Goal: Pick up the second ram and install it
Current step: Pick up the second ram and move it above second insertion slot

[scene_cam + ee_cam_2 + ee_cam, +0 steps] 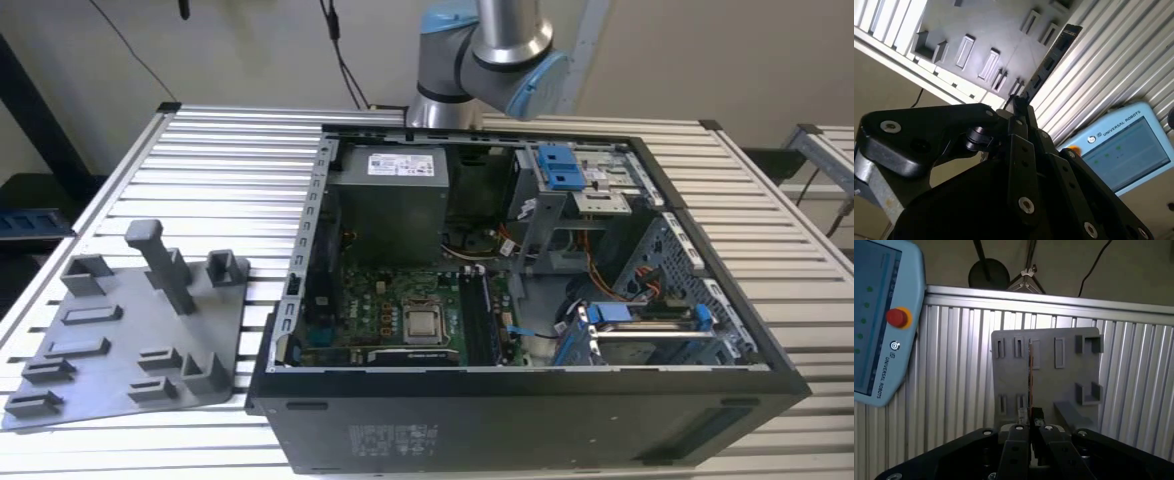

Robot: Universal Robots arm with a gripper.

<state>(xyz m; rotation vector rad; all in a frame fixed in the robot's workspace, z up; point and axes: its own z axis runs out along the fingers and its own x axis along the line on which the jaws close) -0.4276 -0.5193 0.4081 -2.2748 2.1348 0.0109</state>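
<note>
Ram (1051, 60), a thin, flat, dark stick with small chips along its face, juts straight out from the fingertips of the gripper (1019, 107). The black metal fingers (1015, 145), flat bars with bright rivets, are drawn in narrow and pinch one end of the stick between them. The rest of it hangs free beyond the tips.

In the first wrist view the ram (1030, 375) stands edge-on, a hairline with a coppery glint rising from the gripper (1030, 422). The second wrist view gives its broad side and squared far end.

Past the fingertips, apart from the ram's free end, lies the tray (1064, 375), a matte grey plastic slab with rectangular slots (1059, 352) and blocky upright posts (1088, 344). It rests on the table (954, 365), made of ribbed aluminium slats. Off to one side of the fingers a pale blue pendant (879, 315) with rounded corners and a red button (897, 317) sits on those slats. The second wrist view catches the pendant (1119, 150) screen-on, with the tray (1004, 30) seen at an angle.

The exterior view takes in the grey arm (487, 60) with its blue joint cap, the tray (107, 360) on the table (227, 150), and beside it an open black case (534, 420) with a green board (387, 300) inside.
</note>
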